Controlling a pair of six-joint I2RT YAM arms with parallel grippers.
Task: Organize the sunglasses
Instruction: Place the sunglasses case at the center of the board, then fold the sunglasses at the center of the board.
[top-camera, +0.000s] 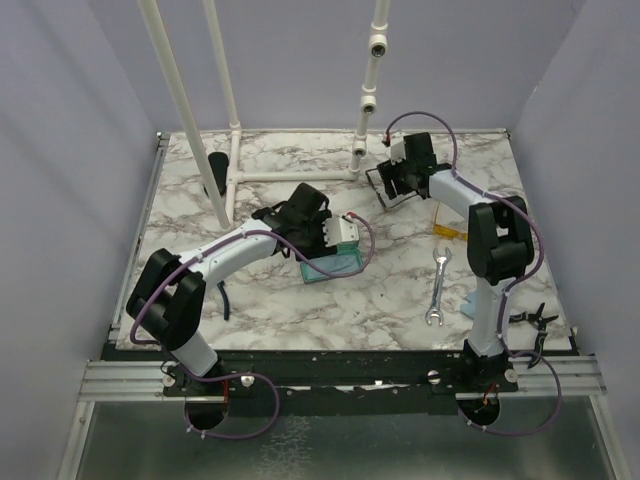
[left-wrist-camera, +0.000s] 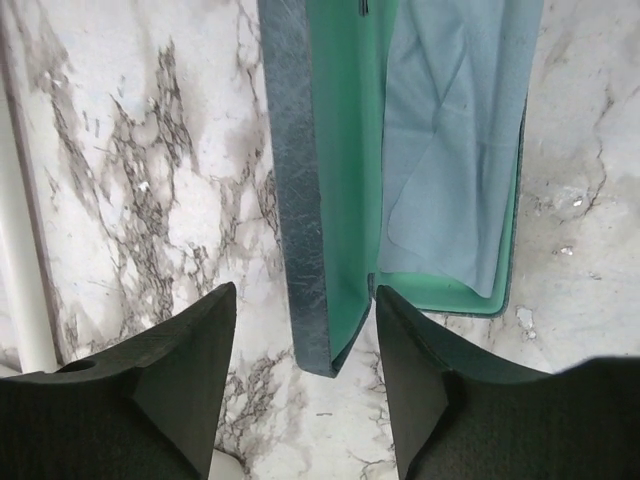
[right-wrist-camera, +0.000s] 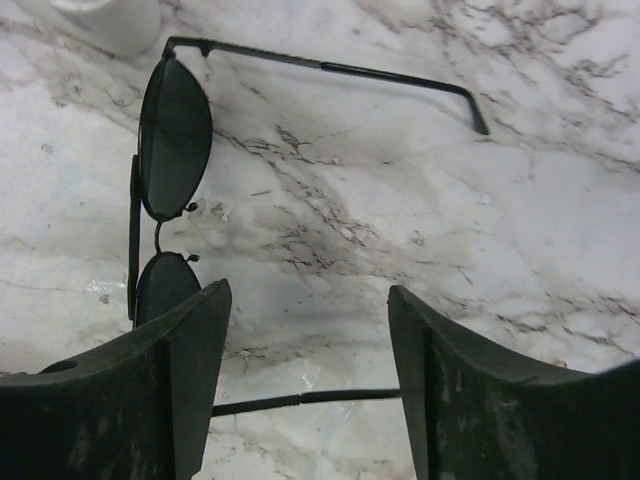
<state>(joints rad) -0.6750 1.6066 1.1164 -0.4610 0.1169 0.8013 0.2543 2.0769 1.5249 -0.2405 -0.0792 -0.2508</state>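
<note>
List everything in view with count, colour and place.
wire-frame sunglasses: one, dark, unfolded, far right
plastic sunglasses: one, translucent yellow-orange, right side, partly hidden
glasses case: one, blue-grey, green inside, open, centre
cloth: one, pale blue, inside that case
black case: one, black, far left
wrench: one, silver, near right
pipe frame: one, white, far side
table: one, marbled white
left pincer: one, black, open, astride the case's wall
right pincer: one, black, open, over the wire-frame sunglasses
</note>
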